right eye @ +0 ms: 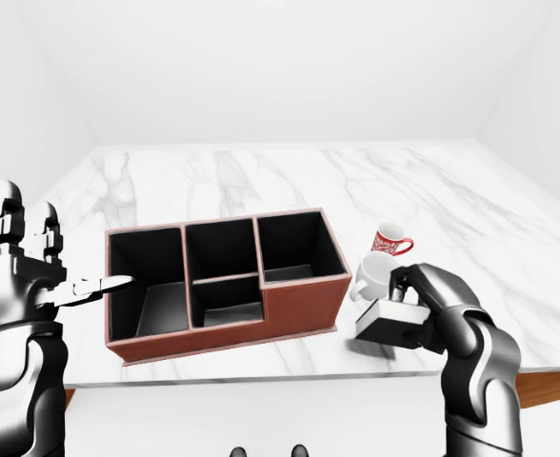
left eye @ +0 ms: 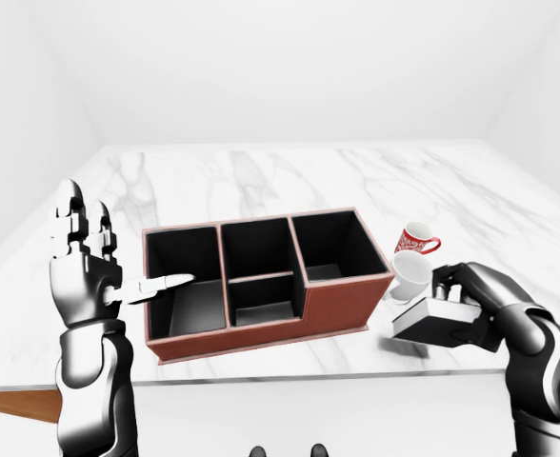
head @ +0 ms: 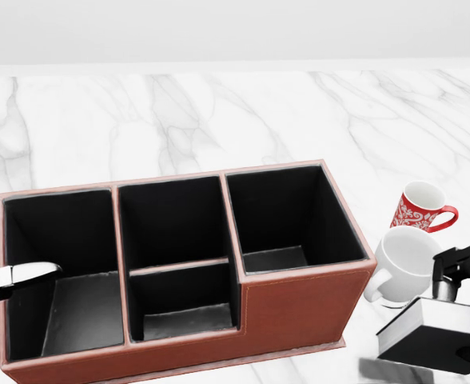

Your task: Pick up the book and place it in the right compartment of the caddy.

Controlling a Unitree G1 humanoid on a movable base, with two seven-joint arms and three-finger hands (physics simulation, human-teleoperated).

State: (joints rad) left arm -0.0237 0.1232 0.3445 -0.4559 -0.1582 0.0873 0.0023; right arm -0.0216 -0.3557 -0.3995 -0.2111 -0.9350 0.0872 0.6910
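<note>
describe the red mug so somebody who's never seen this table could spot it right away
Find the long brown caddy on the marble table. Just past its right end in the head view stand two mugs; the red mug is the upper one, patterned in white, unlike the plain white mug below.
</note>
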